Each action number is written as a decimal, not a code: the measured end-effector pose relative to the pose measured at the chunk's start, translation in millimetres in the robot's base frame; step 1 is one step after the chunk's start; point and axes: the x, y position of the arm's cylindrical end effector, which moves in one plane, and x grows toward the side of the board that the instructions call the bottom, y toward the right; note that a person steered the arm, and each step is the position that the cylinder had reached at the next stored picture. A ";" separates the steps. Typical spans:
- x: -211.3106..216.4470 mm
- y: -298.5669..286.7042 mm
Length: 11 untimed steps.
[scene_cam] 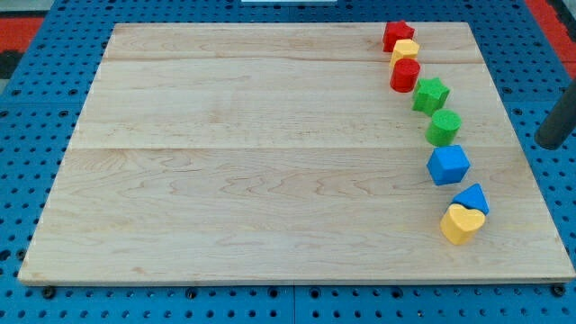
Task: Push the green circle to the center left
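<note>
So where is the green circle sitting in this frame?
The green circle sits on the board's right side, in a curved line of blocks, touching the green star above it and just above the blue cube; my tip is off to its right.

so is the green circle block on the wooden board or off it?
On. The green circle block sits on the wooden board near the view's right edge, between a green star block and blue cube.

Lighting was bright and even; the table [225, 180] showed no glare, blocks cast faint soft shadows, the frame was slightly soft.
</note>
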 end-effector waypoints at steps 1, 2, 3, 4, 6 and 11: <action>-9.5 0.0; -13.9 -5.0; -27.9 -25.3; -27.1 -88.2; -22.9 -135.1; -17.2 -315.4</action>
